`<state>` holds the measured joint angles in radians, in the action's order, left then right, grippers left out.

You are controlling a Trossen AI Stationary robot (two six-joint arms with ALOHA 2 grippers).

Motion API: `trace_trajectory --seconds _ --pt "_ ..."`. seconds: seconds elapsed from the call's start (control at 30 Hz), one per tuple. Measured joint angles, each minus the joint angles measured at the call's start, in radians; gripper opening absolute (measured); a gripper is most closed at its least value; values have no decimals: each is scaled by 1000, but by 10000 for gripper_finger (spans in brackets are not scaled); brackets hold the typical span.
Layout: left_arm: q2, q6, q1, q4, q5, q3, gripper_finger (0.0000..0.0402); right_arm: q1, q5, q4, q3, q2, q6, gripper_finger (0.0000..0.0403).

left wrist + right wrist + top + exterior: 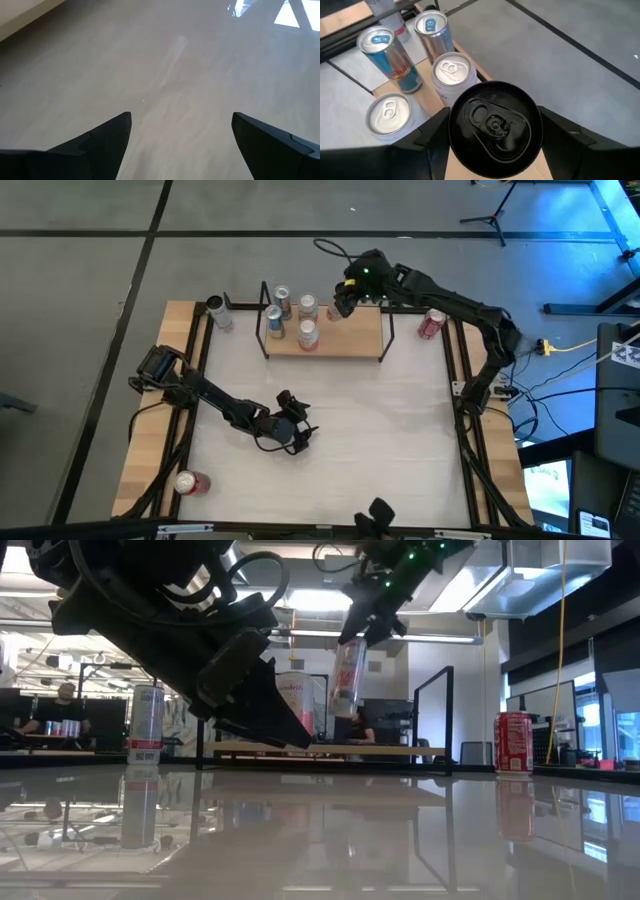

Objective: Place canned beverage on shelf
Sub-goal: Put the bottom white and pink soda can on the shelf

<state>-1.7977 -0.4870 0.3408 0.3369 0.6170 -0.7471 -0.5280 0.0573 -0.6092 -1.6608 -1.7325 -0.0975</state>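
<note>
The shelf [345, 338] stands at the table's far side, a light-wood board in a black frame. Several cans stand upright on its left half [283, 302] [308, 333]; they also show in the right wrist view [387, 57]. My right gripper [343, 300] is above the shelf's middle, shut on a slim black-topped can [495, 127], which is held above the board in the low view [348, 675]. My left gripper [303, 435] is open and empty, low over the bare table's middle [180, 135]. My right gripper pinches the black-topped can between its two fingers [432, 137], on opposite sides of its upper wall [455, 145] just below the rim. The fingers come from above, pointing down. The can hangs below them, slightly tilted, its base [343, 712] clear of the shelf board.
A red can [432, 323] [514, 742] stands right of the shelf. A silver can [215, 310] stands left of it [146, 723]. Another red can [190, 482] stands at the near left corner. The shelf's right half [365, 330] is bare. Black rails run along the table's sides.
</note>
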Motion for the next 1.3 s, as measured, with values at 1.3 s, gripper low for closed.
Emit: trace_trajectory --seconds 1.3 --pt "0 10 0 -7 2 0 335 -9 -28 93 -2 -148 52 239"
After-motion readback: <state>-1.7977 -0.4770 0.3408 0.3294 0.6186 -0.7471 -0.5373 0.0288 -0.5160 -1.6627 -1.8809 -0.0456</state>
